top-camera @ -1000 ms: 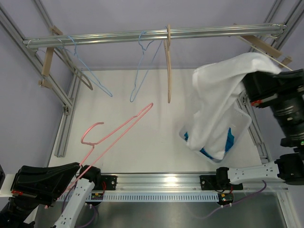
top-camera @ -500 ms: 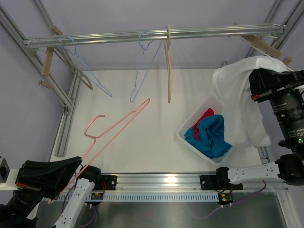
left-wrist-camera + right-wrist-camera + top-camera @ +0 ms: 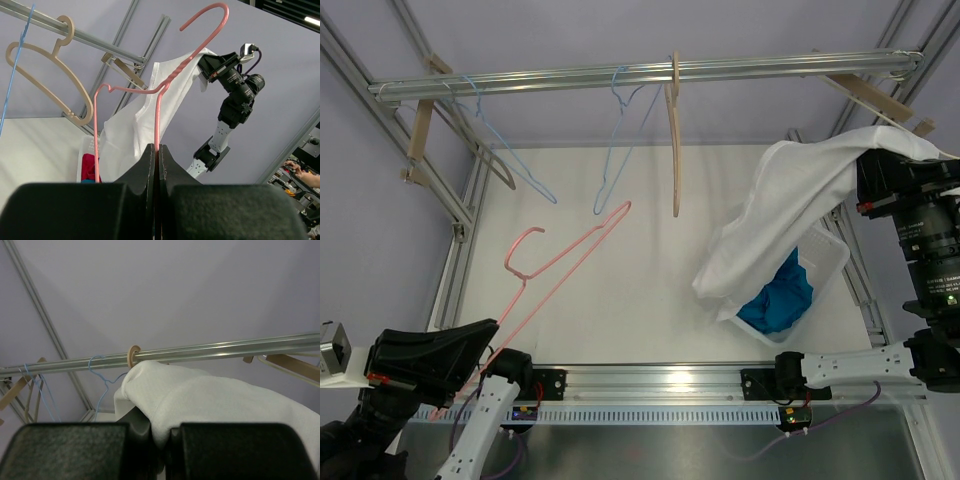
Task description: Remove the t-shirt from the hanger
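The white t-shirt hangs free of the pink wire hanger and drapes from the upper right down over the white bin. My right gripper is shut on a fold of the t-shirt, high at the right edge of the top view. My left gripper is shut on the pink hanger, holding it bare and slanted above the table's left half, hook pointing to the far left.
The bin holds blue cloth. On the rail at the back hang two blue wire hangers and wooden hangers. Frame posts stand at both sides.
The t-shirt swung right off the bin, then back left over it, covering the red cloth. The pink hanger drifted slightly right and toward the back with my left arm.
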